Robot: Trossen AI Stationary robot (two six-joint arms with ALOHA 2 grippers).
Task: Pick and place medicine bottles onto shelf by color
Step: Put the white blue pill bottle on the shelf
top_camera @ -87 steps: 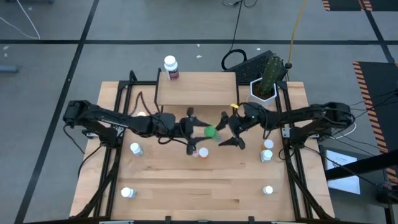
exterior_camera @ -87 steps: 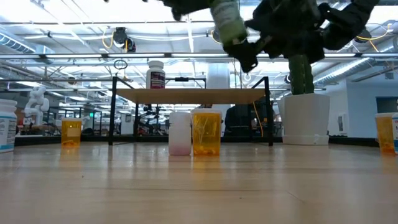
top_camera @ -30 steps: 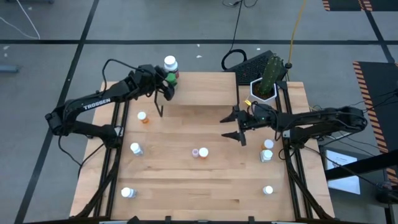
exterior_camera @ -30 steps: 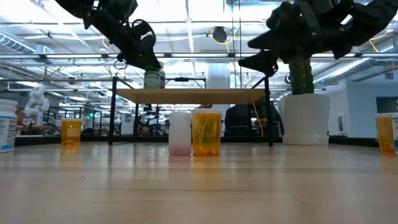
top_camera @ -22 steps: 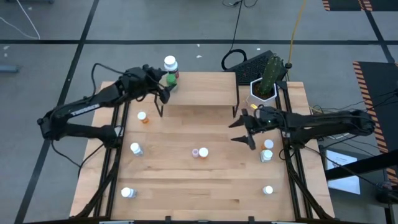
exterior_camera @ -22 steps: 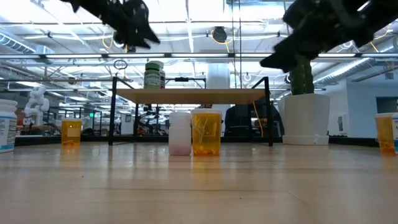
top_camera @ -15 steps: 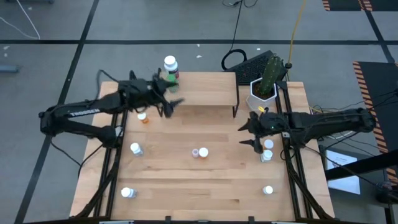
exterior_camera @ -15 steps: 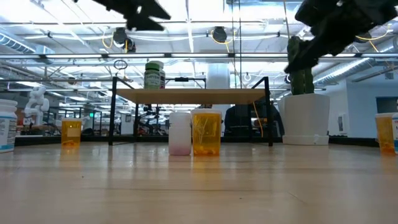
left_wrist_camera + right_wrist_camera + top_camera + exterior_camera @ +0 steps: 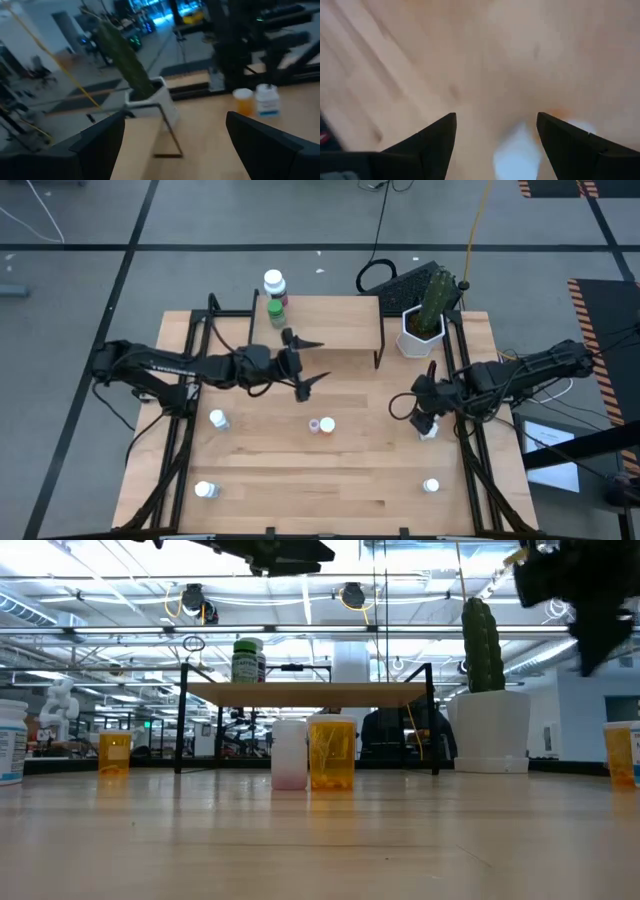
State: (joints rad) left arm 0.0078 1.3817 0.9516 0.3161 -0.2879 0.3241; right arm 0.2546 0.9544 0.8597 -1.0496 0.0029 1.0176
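Note:
The shelf (image 9: 330, 320) stands at the table's far middle. On its left end stand a green bottle (image 9: 276, 310) and, behind it, a white-capped dark-bodied bottle (image 9: 273, 281); the green one also shows in the low view (image 9: 247, 660). My left gripper (image 9: 308, 363) is open and empty, just in front of the shelf, pointing toward the table's right. My right gripper (image 9: 418, 406) is open and empty, pointing down just above a white-capped bottle (image 9: 429, 428) near the right edge, blurred between its fingers in the right wrist view (image 9: 517, 152).
A white bottle (image 9: 289, 753) and an orange bottle (image 9: 332, 753) stand together mid-table. More bottles stand at the left (image 9: 217, 418), near left (image 9: 205, 489) and near right (image 9: 431, 486). The potted cactus (image 9: 424, 320) stands at the shelf's right.
My left gripper has let go of the green bottle, which stays upright on the shelf's left end, and has swung off toward the table's middle, in front of the shelf. My right gripper has gone toward the right edge and tipped down over the bottles there.

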